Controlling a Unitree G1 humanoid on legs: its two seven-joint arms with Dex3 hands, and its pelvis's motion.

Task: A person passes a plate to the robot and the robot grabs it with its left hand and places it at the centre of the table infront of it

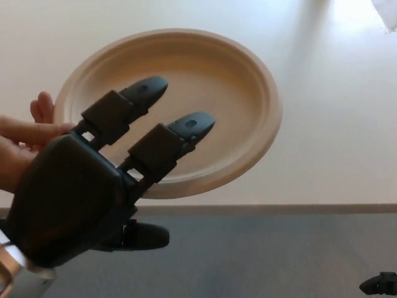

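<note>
A round beige paper plate (211, 81) hangs above the pale table (335, 124), tilted slightly. A person's hand (28, 139) holds it by its left rim. My left hand (105, 186) comes in from the lower left. Its two fingers (183, 133) are stretched out over the plate's near left part, and the thumb (146, 236) sticks out below the rim. The fingers are apart and not closed on the plate. A small black part of my right hand (379, 284) shows at the bottom right corner.
The table's near edge (279, 208) runs across the picture, with grey floor (267, 254) below it. A bright patch of light (356, 15) lies on the table at the top right.
</note>
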